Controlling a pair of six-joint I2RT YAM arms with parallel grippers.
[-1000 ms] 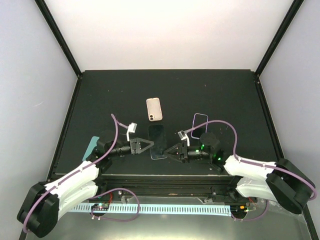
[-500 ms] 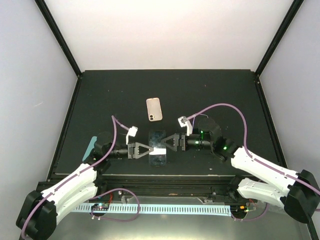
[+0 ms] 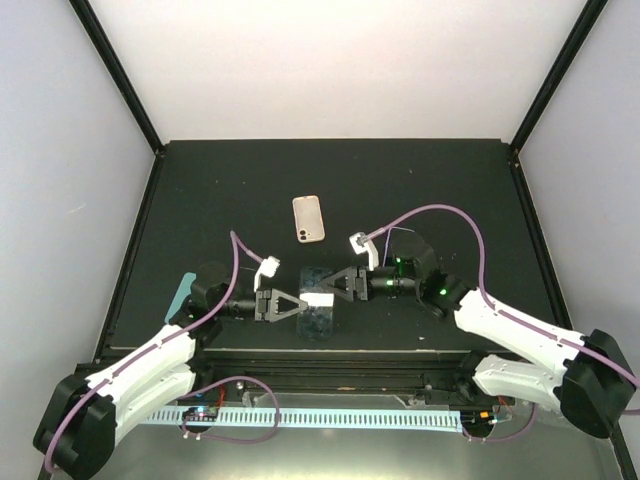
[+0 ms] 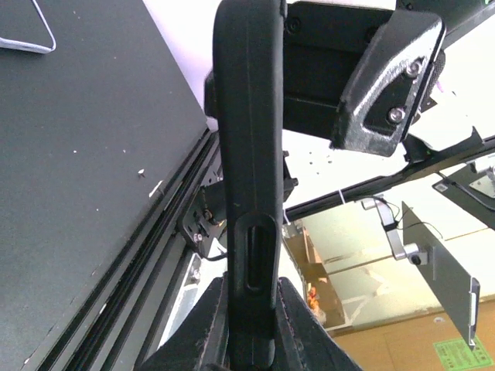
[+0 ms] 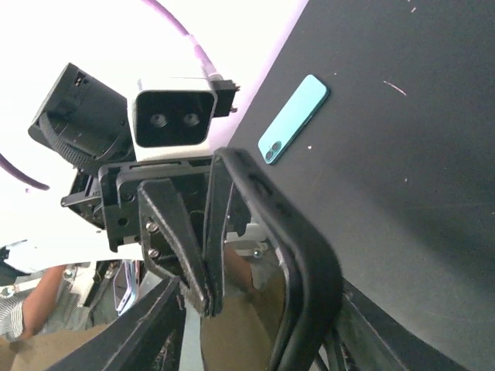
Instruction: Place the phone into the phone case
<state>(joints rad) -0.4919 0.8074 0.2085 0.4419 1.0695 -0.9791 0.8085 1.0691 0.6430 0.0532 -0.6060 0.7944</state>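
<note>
While both grippers sit on the black phone case (image 3: 318, 322), I have no free hand for a phone, and that's the main risk. Left gripper (image 3: 300, 300): jaws pinched on the case's edge, clear in the left wrist view. Right gripper (image 3: 330, 290): jaws still closing on the opposite edge, tips nearly meeting the left's. The case is lifted off the table (image 3: 220, 190), near the front edge; I can't tell its tilt.

Neither phone is in it. The beige phone (image 3: 308, 218) lies farther out and the teal phone (image 3: 183, 290) lies by my left arm, both well apart from the case. I can't tell which one fits.

My read on what could go wrong:
- The arms pull against each other and twist the case or pop it out of a pinch.
- One side lets go on a thin rim grip, so the case swings and drops, maybe opening-down or off the front edge.
- I pick the wrong phone and waste the insert.
</note>
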